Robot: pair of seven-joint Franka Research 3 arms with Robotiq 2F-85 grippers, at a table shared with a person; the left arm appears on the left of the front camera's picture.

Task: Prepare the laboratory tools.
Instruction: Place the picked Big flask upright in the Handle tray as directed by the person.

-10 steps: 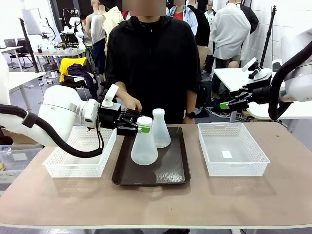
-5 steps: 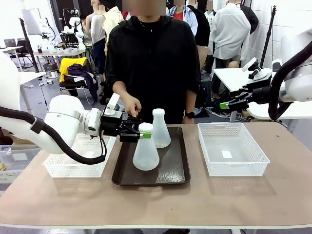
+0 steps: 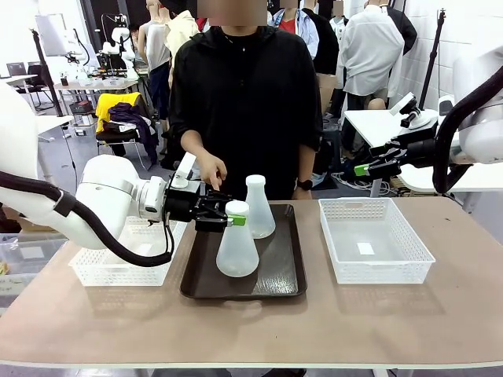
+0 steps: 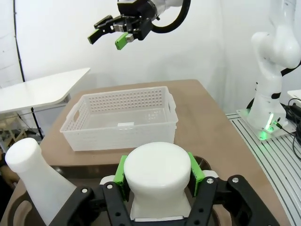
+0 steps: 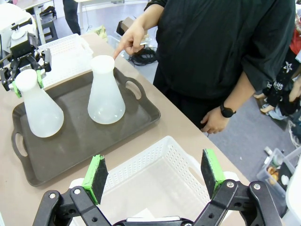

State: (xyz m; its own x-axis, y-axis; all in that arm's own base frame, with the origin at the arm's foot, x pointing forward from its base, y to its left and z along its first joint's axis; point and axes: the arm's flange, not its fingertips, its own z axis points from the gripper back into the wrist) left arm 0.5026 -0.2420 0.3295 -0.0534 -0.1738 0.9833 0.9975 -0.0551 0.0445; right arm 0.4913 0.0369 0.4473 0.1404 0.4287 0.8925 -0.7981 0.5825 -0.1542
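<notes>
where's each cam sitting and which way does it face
Front: between the arms, facing the person across the table; left gripper clamps the near flask.
Left wrist: behind the pads on that flask's neck, facing the basket.
Right wrist: above that basket, open right gripper in front.
All share the tray.

Left pincer (image 3: 228, 219) clamped; right pincer (image 3: 363, 169) spread, raised.
</notes>
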